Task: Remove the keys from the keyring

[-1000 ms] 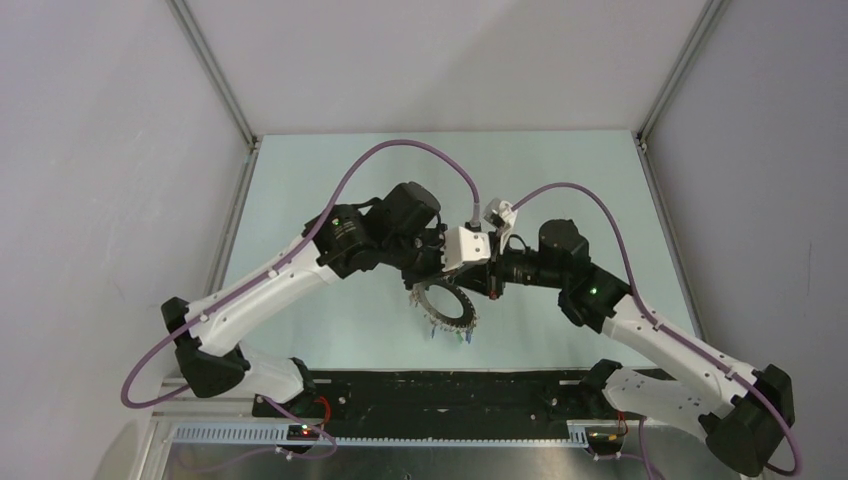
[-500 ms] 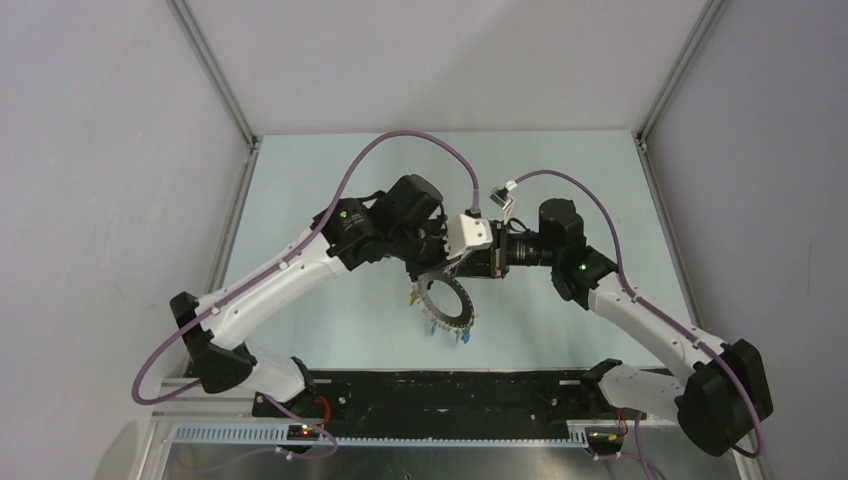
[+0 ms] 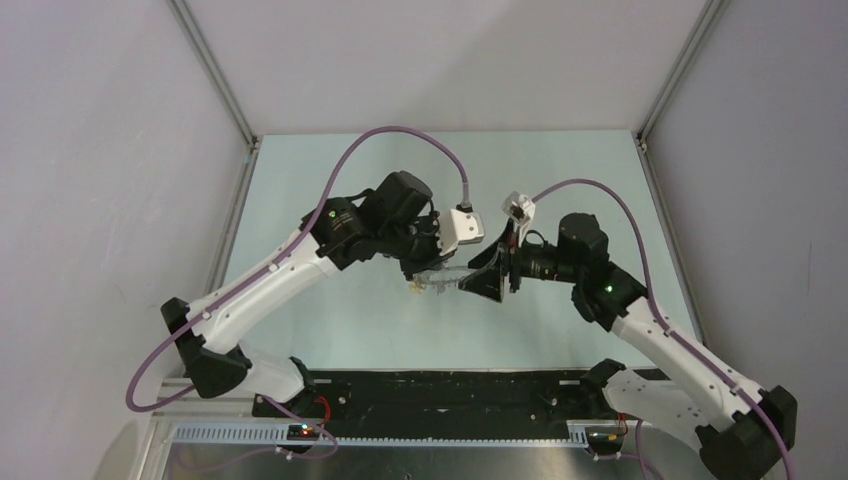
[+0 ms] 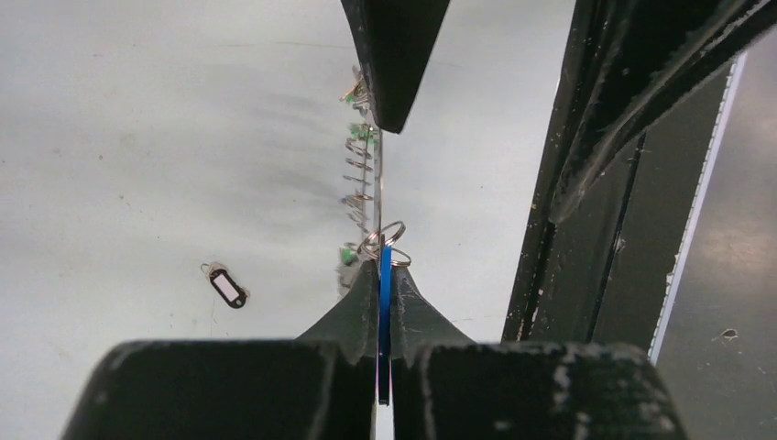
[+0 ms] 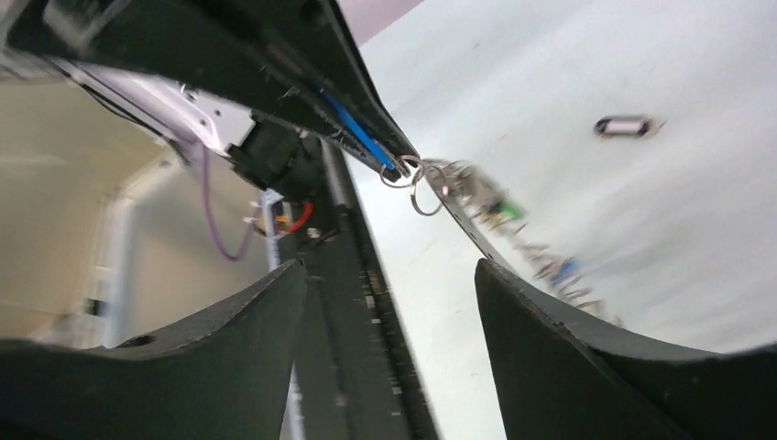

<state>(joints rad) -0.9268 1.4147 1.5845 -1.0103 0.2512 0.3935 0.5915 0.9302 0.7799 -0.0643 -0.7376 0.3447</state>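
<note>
Left wrist view, item one: your left fingers (image 4: 357, 316), pressed together on a blue key (image 4: 385, 293).

Item two: a small ring (image 4: 389, 240) at that key's tip, sitting between it and the keyring (image 4: 378, 197). You see the keyring edge-on. It runs straight away from the fingers and appears lifted off the desk (image 4: 137, 137).

Item three: keys (image 4: 359, 174), strung along the keyring, green heads among them.

Item four: a black tag (image 4: 226, 287), lying alone on the desk, left of the fingers and well apart from the keyring.

Right wrist view: your right fingers (image 5: 243, 367), spread wide and gripping nothing. One tip sits at the keyring's far end; you cannot tell whether it touches.

Top view: keyring and both sets of fingers gathered over the desk's middle.
</note>
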